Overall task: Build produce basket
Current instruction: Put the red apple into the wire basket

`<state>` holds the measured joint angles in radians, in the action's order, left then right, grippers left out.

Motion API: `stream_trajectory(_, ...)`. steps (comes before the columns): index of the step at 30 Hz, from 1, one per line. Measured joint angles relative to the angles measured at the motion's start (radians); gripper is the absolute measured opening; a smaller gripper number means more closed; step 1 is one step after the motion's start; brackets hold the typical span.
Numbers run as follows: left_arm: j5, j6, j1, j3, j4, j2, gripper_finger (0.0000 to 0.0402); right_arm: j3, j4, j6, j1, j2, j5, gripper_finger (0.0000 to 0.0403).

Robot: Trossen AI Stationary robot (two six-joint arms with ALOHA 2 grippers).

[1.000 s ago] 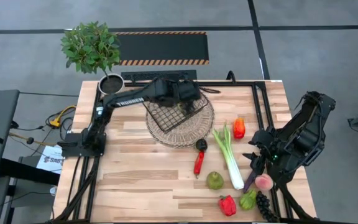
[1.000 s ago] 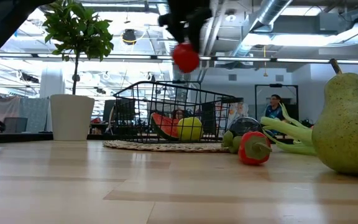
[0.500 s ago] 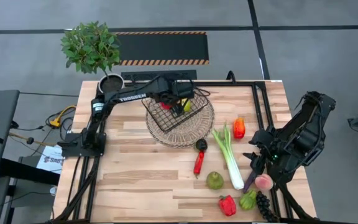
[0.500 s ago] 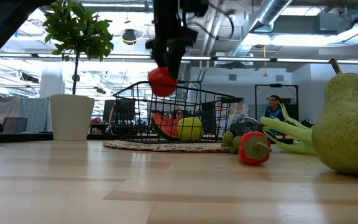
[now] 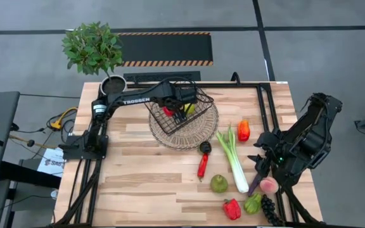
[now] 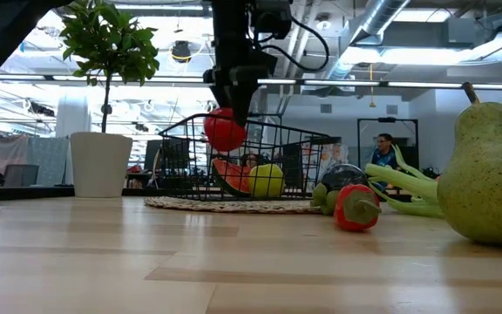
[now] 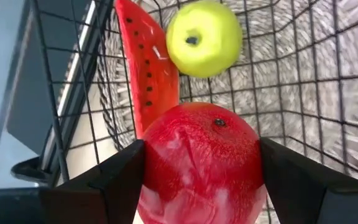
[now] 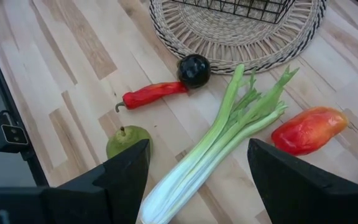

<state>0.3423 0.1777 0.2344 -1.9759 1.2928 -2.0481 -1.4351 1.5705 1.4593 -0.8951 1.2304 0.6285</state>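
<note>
Wooden table [image 5: 138, 171]: left gripper [image 6: 232, 94] jaws clamping red apple [image 7: 201, 163] over basket [image 5: 179, 114], stem end up.

One wire basket [image 5: 179, 117], one wicker tray [image 5: 198, 134], one potted plant [image 5: 94, 49]. Produce: one red apple [image 7: 197, 162], one green apple [image 7: 204, 37], one watermelon slice [image 7: 146, 65] (all three at the basket), one pear [image 5: 218, 183], one leek [image 5: 233, 158], one chilli [image 5: 203, 166].

**Basket partly filled, produce still scattered**

Your dark wire-mesh basket [image 5: 179, 115] sits on the wicker tray [image 5: 198, 134] and holds a watermelon slice [image 7: 146, 68] and a yellow-green apple [image 7: 204, 38]. A red apple [image 7: 199, 163] hangs inside its rim. On the table you have a chilli [image 8: 151, 94], leek [image 8: 219, 140], pear [image 8: 124, 142], red pepper [image 8: 307, 129], peach [image 5: 269, 185] and grapes [image 5: 270, 211].
</note>
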Motion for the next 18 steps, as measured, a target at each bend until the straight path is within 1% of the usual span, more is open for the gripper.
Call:
stream_trajectory(2, -0.031, 0.007, -0.001, 0.0, -0.026, 0.011, 0.0261, 0.0, 0.0, 0.0, 0.0, 0.0, 0.0, 0.0291)
stream_trajectory(4, -0.033, 0.009, -0.006, 0.001, -0.06, 0.033, 0.0261, 0.0, 0.0, 0.0, 0.0, 0.0, 0.0, 0.0291)
stream_trajectory(7, -0.021, 0.003, -0.007, 0.002, -0.165, 0.105, 0.0261, 0.0, 0.0, 0.003, 0.0, 0.0, 0.0, 0.0291)
stream_trajectory(9, -0.016, -0.004, -0.002, 0.037, -0.259, 0.172, 0.0261, 0.0, 0.0, 0.007, 0.0, 0.0, 0.0, 0.0291)
stream_trajectory(12, -0.021, -0.01, 0.013, 0.144, -0.373, 0.269, 0.0261, 0.0, 0.0, 0.007, 0.0, 0.0, 0.0, 0.0291)
stream_trajectory(15, -0.021, -0.011, 0.028, 0.286, -0.48, 0.367, 0.0261, 0.0, 0.0, 0.007, 0.0, 0.0, 0.0, 0.0291)
stream_trajectory(18, -0.067, 0.026, 0.048, 0.423, -0.613, 0.443, 0.0261, 0.0, 0.0, 0.002, 0.0, 0.0, 0.0, 0.0291)
